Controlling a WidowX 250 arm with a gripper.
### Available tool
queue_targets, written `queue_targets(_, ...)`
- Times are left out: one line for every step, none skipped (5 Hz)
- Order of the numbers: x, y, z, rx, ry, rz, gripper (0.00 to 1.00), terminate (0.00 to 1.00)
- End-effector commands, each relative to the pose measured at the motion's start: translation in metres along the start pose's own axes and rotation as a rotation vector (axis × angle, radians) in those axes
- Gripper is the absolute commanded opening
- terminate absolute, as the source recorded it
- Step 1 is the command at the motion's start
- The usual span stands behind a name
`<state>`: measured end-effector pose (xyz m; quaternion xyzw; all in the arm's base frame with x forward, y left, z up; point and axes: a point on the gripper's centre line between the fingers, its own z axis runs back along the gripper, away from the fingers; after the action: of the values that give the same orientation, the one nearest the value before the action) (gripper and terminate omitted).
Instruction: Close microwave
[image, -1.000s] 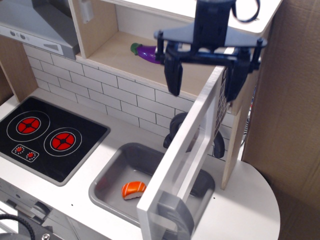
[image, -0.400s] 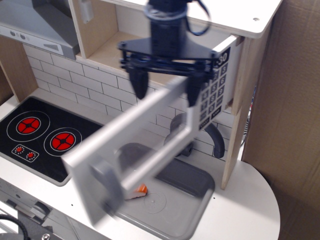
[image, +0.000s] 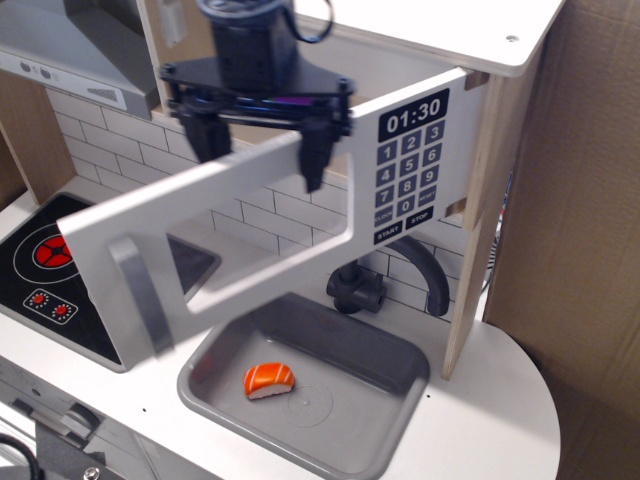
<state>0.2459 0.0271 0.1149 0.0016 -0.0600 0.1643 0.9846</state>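
Note:
The microwave's white door (image: 250, 215) with its clear window stands half open, swung out over the sink, with the grey bar handle (image: 140, 292) at its left end. The black keypad (image: 412, 165) reads 01:30. The pale plywood cavity (image: 190, 60) is mostly hidden behind the door and the gripper. My gripper (image: 262, 150) hangs over the door's top edge with its jaws wide apart. One finger (image: 312, 160) is in front of the door's face, and the other finger (image: 212, 135) is behind the edge. It holds nothing.
A grey sink (image: 400, 375) below the door holds a piece of orange sushi (image: 268, 380). A black faucet (image: 362, 290) stands behind it. A black stove (image: 40, 275) lies at the left, and the grey range hood (image: 70, 50) is above it. A cardboard wall (image: 590, 250) stands at the right.
The door has swung a long way left, from pointing out toward the camera to about half closed. My gripper has moved left along with its top edge.

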Motion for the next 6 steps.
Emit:
queue_targets(0.011,0.029,0.035,0.078,-0.057,0.028,1.0,0.0)
queue_targets(0.001,0.036,0.05,0.143,-0.074,0.044,1.0,0.0)
queue_targets(-0.014,0.032,0.058,0.175,-0.09,0.094,1.0,0.0)
queue_targets(-0.025,0.023,0.047,0.124,-0.063,0.167,1.0,0.0)
queue_targets(-0.022,0.007,0.025,0.045,-0.039,0.189,1.0,0.0)
queue_targets(-0.011,-0.015,0.011,0.0,-0.034,0.192,1.0,0.0)
